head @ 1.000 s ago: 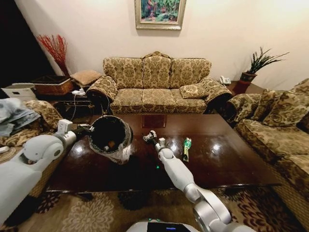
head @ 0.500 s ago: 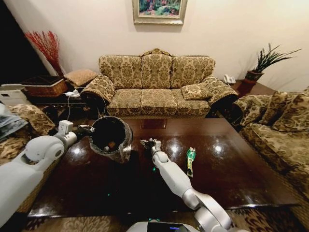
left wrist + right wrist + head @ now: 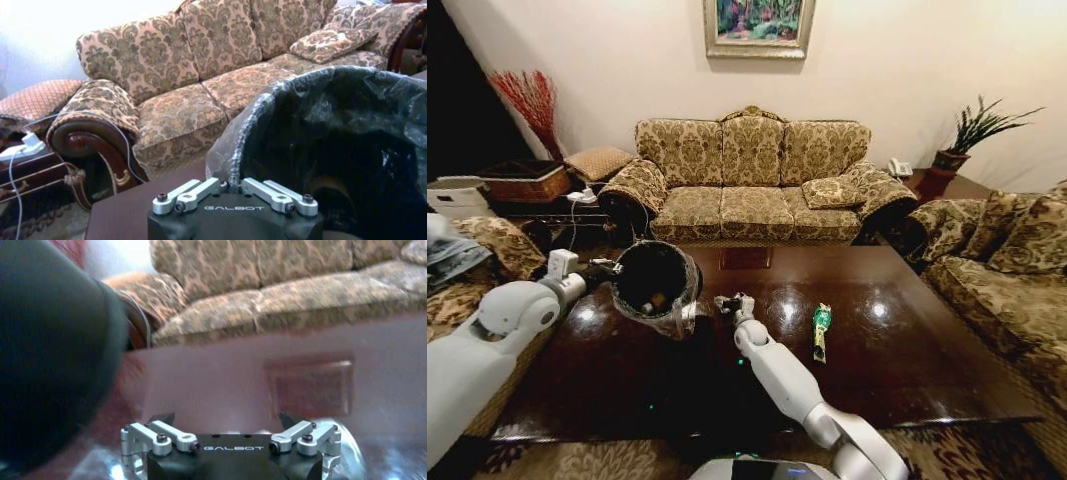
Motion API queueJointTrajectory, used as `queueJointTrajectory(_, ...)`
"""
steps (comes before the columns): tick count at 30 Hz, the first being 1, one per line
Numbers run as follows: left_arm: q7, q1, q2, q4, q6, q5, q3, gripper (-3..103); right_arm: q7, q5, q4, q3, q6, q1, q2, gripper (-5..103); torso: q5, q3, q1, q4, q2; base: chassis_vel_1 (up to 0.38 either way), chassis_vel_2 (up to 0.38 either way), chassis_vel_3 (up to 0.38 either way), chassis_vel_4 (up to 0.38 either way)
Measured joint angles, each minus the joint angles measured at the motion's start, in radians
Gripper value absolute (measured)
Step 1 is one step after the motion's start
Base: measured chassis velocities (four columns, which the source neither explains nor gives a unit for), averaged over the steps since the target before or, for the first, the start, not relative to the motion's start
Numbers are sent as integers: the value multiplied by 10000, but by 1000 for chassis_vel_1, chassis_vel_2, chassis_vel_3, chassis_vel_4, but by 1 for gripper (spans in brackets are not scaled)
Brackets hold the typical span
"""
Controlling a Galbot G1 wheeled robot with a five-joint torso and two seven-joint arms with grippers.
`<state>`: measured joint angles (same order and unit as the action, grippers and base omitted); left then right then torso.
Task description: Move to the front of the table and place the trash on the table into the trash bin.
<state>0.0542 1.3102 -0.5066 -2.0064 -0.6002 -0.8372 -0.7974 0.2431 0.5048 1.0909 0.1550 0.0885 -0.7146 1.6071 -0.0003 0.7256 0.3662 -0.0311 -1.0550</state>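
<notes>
A: Status?
B: I'm holding the trash bin (image 3: 657, 283) tilted over the desk (image 3: 907, 350), left pincer (image 3: 233, 192) clamped on its rim. Items are lying inside.
A: Remaining?
B: Green packet (image 3: 820, 328) on the desk; right pincer (image 3: 728, 303) is hanging apart, empty, beside the bin.

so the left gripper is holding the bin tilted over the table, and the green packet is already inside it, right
Not quite. The left gripper does hold the trash bin tilted over the table, but the green packet lies on the tabletop, beyond the right gripper, as the head view shows.
</notes>
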Motion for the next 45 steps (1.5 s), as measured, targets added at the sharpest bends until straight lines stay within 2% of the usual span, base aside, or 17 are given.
queueJointTrajectory(6,6,9,-13,0,31,13,-7,0,101,-110,1130,228,-89,-560,6,100,2,-4,-10,-11,-2,0,0,0,0)
queueJointTrajectory(10,9,-12,12,4,35,13,-2,0,230,-510,1468,170,-125,-829,7,100,2,-4,-9,-7,-2,0,0,0,0)
queueJointTrajectory(12,12,-27,12,5,38,10,5,0,212,-1012,1242,3,-221,-798,7,100,1,-4,-7,-3,-2,0,0,0,0)
queueJointTrajectory(24,55,-30,-48,71,143,32,39,0,-109,-1611,-494,-599,-318,-228,11,100,2,-4,-7,-8,-3,0,0,0,0)
queueJointTrajectory(25,59,-33,-49,83,145,32,41,0,-139,-1634,-607,-613,-286,-211,11,103,2,-4,-6,-5,-3,0,0,0,0)
queueJointTrajectory(27,67,-44,-48,109,165,33,41,0,-173,-1640,-624,-585,-223,-257,11,96,2,-4,-5,-3,-3,0,0,0,0)
queueJointTrajectory(28,67,-44,-48,109,165,33,41,0,-173,-1640,-624,-585,-223,-257,11,96,2,-4,-5,-3,-3,0,0,0,0)
queueJointTrajectory(30,70,-60,-51,146,178,36,50,0,-236,-1643,-629,-545,-207,-332,12,88,1,-7,-7,-4,-5,0,0,0,0)
queueJointTrajectory(31,70,-60,-51,146,178,36,50,0,-236,-1643,-629,-545,-207,-332,12,88,1,-7,-7,-4,-5,0,0,0,0)
queueJointTrajectory(34,70,-86,-91,152,184,39,69,0,-277,-1643,-625,-537,-212,-366,10,71,1,-8,-9,-4,-6,0,0,0,0)
queueJointTrajectory(36,69,-86,-94,152,186,40,69,0,-279,-1641,-617,-537,-212,-368,10,71,1,-8,-8,-3,-6,0,0,0,0)
queueJointTrajectory(39,68,-78,-96,152,198,41,56,0,-300,-1621,-535,-536,-212,-394,11,56,3,-5,-6,-8,-5,0,0,0,0)
queueJointTrajectory(40,68,-78,-96,152,198,41,56,0,-300,-1621,-535,-536,-212,-394,11,56,3,-5,-6,-8,-5,0,0,0,0)
queueJointTrajectory(43,56,-74,-95,153,210,41,29,0,-294,-1614,-472,-541,-212,-447,12,43,3,-6,-7,-10,-5,0,0,0,0)
queueJointTrajectory(44,56,-74,-95,153,210,41,29,0,-294,-1614,-472,-541,-212,-447,12,43,3,-6,-7,-10,-5,0,0,0,0)
queueJointTrajectory(45,49,-73,-95,152,213,40,27,0,-289,-1613,-435,-536,-212,-473,11,38,3,-5,-7,-9,-5,0,0,0,0)
